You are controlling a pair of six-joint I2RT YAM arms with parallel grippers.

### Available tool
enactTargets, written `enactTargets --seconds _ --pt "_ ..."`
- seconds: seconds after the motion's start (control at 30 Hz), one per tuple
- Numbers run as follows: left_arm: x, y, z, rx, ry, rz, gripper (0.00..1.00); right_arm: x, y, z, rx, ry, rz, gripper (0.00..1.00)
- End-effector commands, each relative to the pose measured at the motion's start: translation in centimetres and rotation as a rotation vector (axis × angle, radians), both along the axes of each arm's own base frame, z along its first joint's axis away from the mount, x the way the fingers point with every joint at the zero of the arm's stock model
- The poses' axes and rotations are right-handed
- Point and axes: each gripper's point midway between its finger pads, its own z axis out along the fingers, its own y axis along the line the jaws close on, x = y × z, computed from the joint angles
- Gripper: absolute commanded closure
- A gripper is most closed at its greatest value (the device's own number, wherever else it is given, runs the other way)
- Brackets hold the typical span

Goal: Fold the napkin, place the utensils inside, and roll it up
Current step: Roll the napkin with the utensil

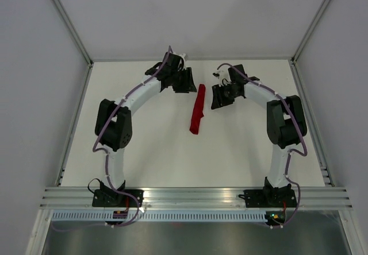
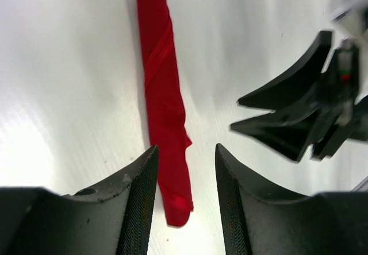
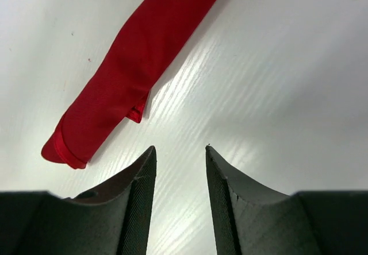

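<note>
While partly open over the white laminate bench [image 1: 144,151], gripping nothing: the jaws of the left black two-finger gripper [image 2: 185,149]. In the left wrist view, hanging above the near end of the bright red, thin, slightly shiny cloth napkin [image 2: 164,105], with that end lying in the gap and touched by neither side. Reads as a stand-off pose rather than a grasp.

Just to the right, flat on the far-middle part of the bench between the two grippers: the napkin itself, wound into a slim tube and laid roughly front to back with a slight slant. Marked by a spiral edge along its length and a small corner flap poking out at one side. Apparently kept in shape by the tightness of the winding and its own weight, with no help from either arm. No utensils to be seen anywhere on the bench; presumably wrapped inside, though impossible to tell from outside. Looks like a finished roll, or very nearly.

Further right, the right black two-finger gripper [image 3: 179,149]: jaws likewise parted and empty, aimed at bare bench just beside one end of the roll, clear of the cloth.

No brand, label or readable writing in any view; only tiny coloured lights [image 1: 270,215] at the near edge, too small to make out.
</note>
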Motion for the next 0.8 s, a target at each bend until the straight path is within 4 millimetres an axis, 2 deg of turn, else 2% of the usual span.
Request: enactTargets --seconds 0.0,0.03,0.07,0.1,0.13,0.17,0.2,0.23,0.27,0.3,0.37,0.4,0.43,0.47,0.5,0.53,0.6,0.77 --pt "-0.1 3.0 5.2 -0.046 -0.13 0.026 0.5 2.2 -0.6 7.0 0.076 -0.156 -0.02 0.53" --pt "-0.4 3.4 6.0 -0.057 -0.148 0.03 0.5 2.5 -1.3 8.3 0.083 -0.19 -0.034 0.53" --pt "-1.1 3.9 8.1 -0.079 -0.188 0.031 0.5 2.7 -1.6 9.0 0.089 -0.208 -0.043 0.52" --pt "-2.1 4.7 7.4 -0.074 -0.177 0.036 0.5 2.8 -2.0 9.7 0.092 -0.229 -0.046 0.51" --pt "-2.6 4.8 8.1 -0.092 -0.207 0.029 0.5 3.0 -2.7 11.3 0.097 -0.271 -0.057 0.51" --pt "-3.6 5.3 10.4 -0.115 -0.257 0.026 0.5 3.1 -3.1 12.2 0.1 -0.297 -0.065 0.5" --pt "-4.7 5.8 9.4 -0.104 -0.243 0.023 0.5 3.3 -3.8 12.8 0.104 -0.321 -0.083 0.49" --pt "-5.2 6.1 9.8 -0.112 -0.263 0.026 0.5 3.2 -4.4 14.7 0.116 -0.371 -0.098 0.48" --pt "-6.6 6.8 10.7 -0.118 -0.288 0.026 0.5 3.2 -4.9 15.4 0.119 -0.392 -0.112 0.47" --pt "-7.2 7.3 11.0 -0.119 -0.303 0.031 0.5 3.2 -5.9 16.7 0.114 -0.437 -0.13 0.46" --pt "-9.1 8.5 12.3 -0.121 -0.353 0.032 0.49 2.9 -6.8 17.6 0.095 -0.466 -0.15 0.46" --pt "-9.7 8.9 12.7 -0.117 -0.37 0.037 0.49 2.7 -7.6 18.7 0.092 -0.496 -0.162 0.45" --pt "-10.2 9.4 13.0 -0.115 -0.385 0.04 0.48 2.5 -8.1 18.9 0.091 -0.505 -0.169 0.45" --pt "-10.9 9.9 12.3 -0.098 -0.373 0.043 0.48 2.2 -8.4 18.7 0.083 -0.504 -0.172 0.45" --pt "-11.6 10.6 13.4 -0.102 -0.406 0.057 0.48 1.9 -9.0 19.2 0.077 -0.52 -0.179 0.45" --pt "-12.0 11.2 12.9 -0.091 -0.4 0.066 0.47 1.6 -9.5 18.8 0.068 -0.515 -0.184 0.45" --pt "-12.7 11.7 13.8 -0.1 -0.426 0.071 0.47 1.3 -10.2 19.0 0.041 -0.538 -0.183 0.45" --pt "-13.2 12.0 13.8 -0.096 -0.429 0.071 0.46 0.6 -11.2 18.9 0.011 -0.575 -0.203 0.43"
